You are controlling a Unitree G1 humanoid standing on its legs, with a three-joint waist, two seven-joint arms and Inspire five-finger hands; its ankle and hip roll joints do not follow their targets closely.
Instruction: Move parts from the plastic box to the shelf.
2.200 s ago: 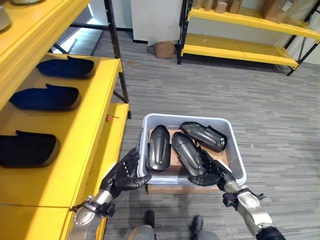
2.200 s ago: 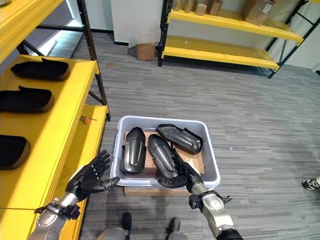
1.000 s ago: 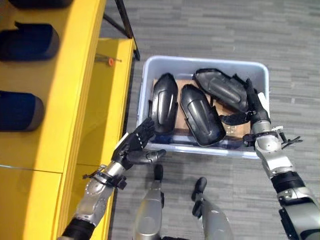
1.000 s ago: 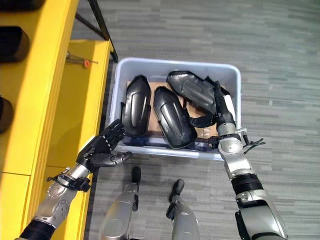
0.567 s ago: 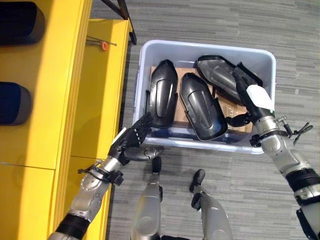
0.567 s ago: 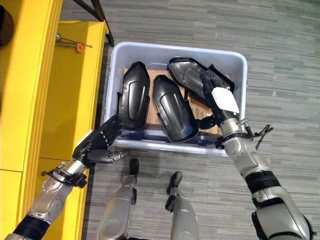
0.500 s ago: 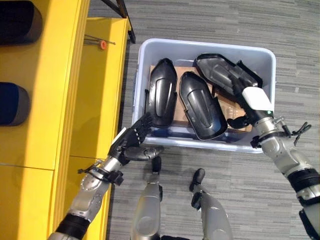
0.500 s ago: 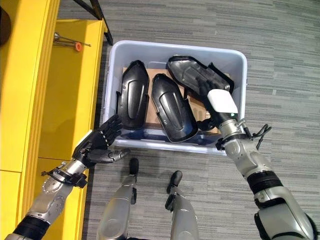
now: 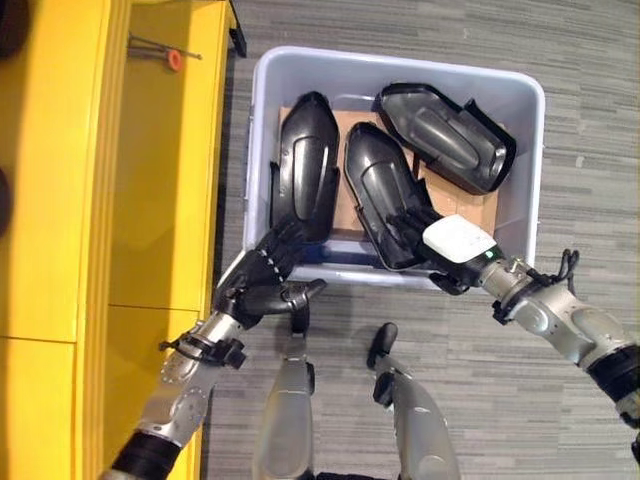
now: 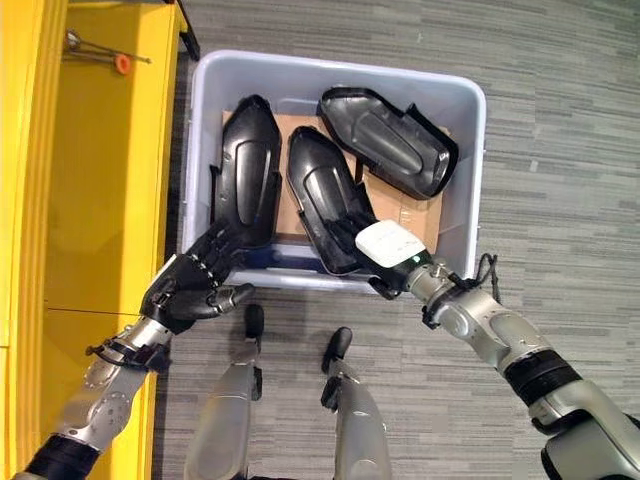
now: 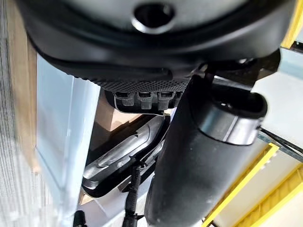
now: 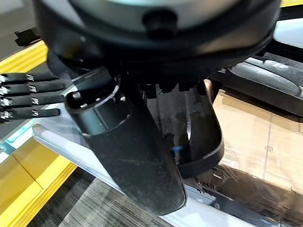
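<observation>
Three black moulded parts are seen in the pale plastic box [image 9: 530, 150], which stands on a brown cardboard box just beside the yellow shelf [image 9: 170, 200]. The left part [image 9: 305, 165] and the middle part [image 9: 378, 190] lie side by side on a sheet of brown cardboard [image 9: 462, 208], and the third part [image 9: 445, 135] lies tilted across the far right corner.

The right robot hand [image 9: 450, 243], with a white cover on its back, is reached over the near wall of the box, and its fingers are laid on the near end of the middle part; whether that part is gripped cannot be told from the views. The left robot hand [image 9: 262, 282] is held at the near left corner of the box, released, with fingers straight and spread towards the left part and the thumb standing out to the side. A small orange-headed tool [image 9: 172, 57] lies on the shelf's lower board.
</observation>
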